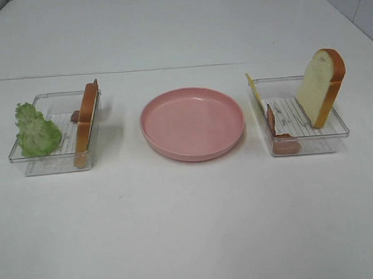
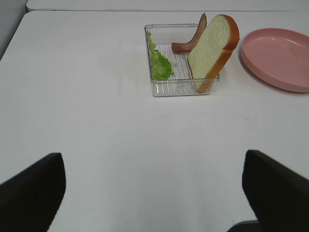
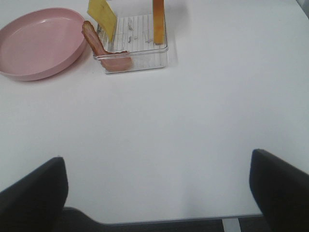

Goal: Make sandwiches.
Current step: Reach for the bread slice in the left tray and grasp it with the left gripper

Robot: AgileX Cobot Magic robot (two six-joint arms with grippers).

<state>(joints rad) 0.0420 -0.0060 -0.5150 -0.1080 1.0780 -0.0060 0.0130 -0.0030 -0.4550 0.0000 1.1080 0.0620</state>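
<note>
This looks like a robot lab bench rather than a kitchen. A bare white table [image 1: 192, 239] carries a pink plate [image 1: 193, 156] at its middle, with a clear plastic left tray [image 1: 50, 164] and right tray [image 1: 318, 144] toward its side edges. The bread slice [image 1: 321, 82] is a toy, and the pale wall [image 1: 364, 8] past the far right corner may be tiled.

We read no text, label, brand, number or sign in any view: none on the clear trays [image 1: 56, 165], the pink plate [image 1: 193, 155] or the white table [image 1: 191, 233].
</note>
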